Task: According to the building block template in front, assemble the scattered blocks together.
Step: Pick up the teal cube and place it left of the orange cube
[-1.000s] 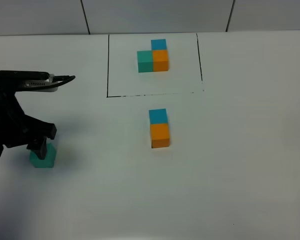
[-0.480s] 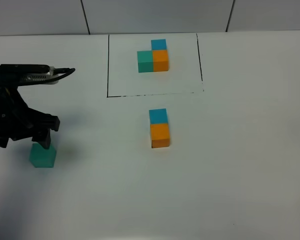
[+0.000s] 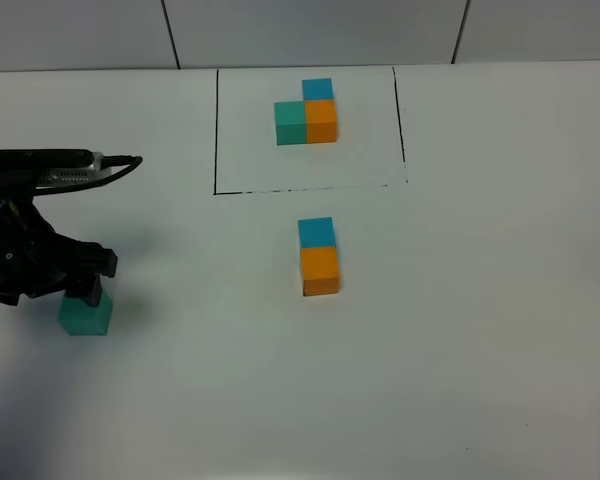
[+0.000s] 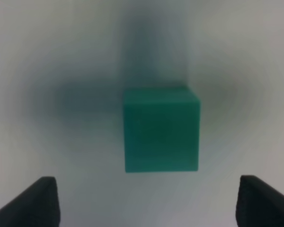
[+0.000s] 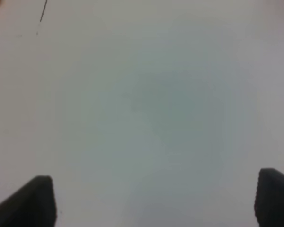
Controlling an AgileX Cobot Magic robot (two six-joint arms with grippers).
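Note:
The building block template point(image 3: 306, 111) is an L of teal, orange and blue cubes inside a black drawn rectangle at the back. Of the scattered blocks, the sky blue cube point(image 3: 316, 231) and the orange cube point(image 3: 320, 271) sit touching each other at the table's middle. The teal-green cube point(image 3: 85, 315) lies alone at the far left. My left gripper point(image 3: 84, 292) hovers just over it, open. In the left wrist view the teal cube point(image 4: 161, 130) lies ahead of the open gripper point(image 4: 149, 208), not between the fingertips. My right gripper point(image 5: 154, 201) is open and empty over bare table.
The white table point(image 3: 480, 300) carries only these blocks. The left arm's black body point(image 3: 20, 250) and its cable point(image 3: 80, 165) hang over the left edge. The black outline's corner point(image 5: 43, 10) shows in the right wrist view.
The left gripper drifted slightly sideways and lower over the teal cube. The teal cube and the other blocks have not moved.

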